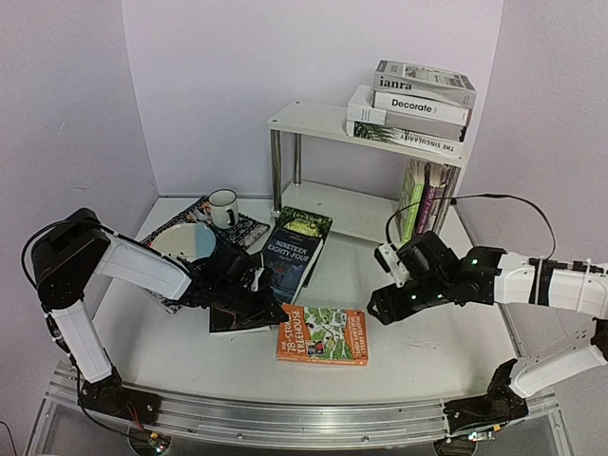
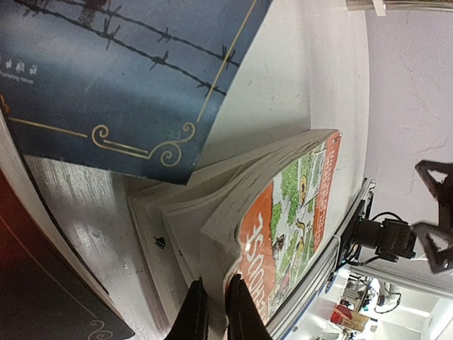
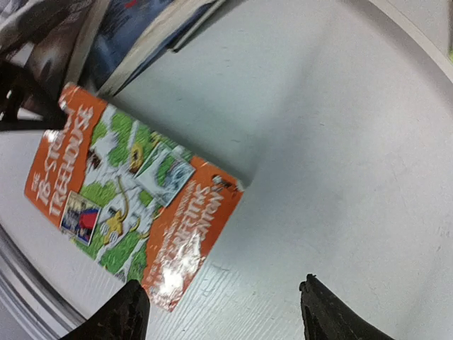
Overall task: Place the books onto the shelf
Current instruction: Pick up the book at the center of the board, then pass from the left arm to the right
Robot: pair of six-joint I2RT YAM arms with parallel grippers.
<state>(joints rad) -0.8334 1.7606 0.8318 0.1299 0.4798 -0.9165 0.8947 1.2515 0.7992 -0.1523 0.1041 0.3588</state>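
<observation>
The right claw [image 3: 226, 319] hangs spread wide over the counter [image 1: 418, 366], with the orange Treehouse book [image 1: 323, 334] lying flat just to its left. At that book's far edge the left claw [image 2: 216, 315] is pressed almost together, a thin pale sliver between its tips; whether it grips pages I cannot tell. The shelf [image 1: 313, 119] stands behind the right claw, with books [image 1: 418, 104] stacked on top.

Flat orange paperback [image 1: 323, 334] says "78-Storey Treehouse", dark blue paperback [image 1: 290, 256] reads "Nineteen Eighty-Four", thick white hardback's spine [image 1: 423, 104] says "Decorate", and the white book under it [image 1: 407, 138] "The Singularity".
</observation>
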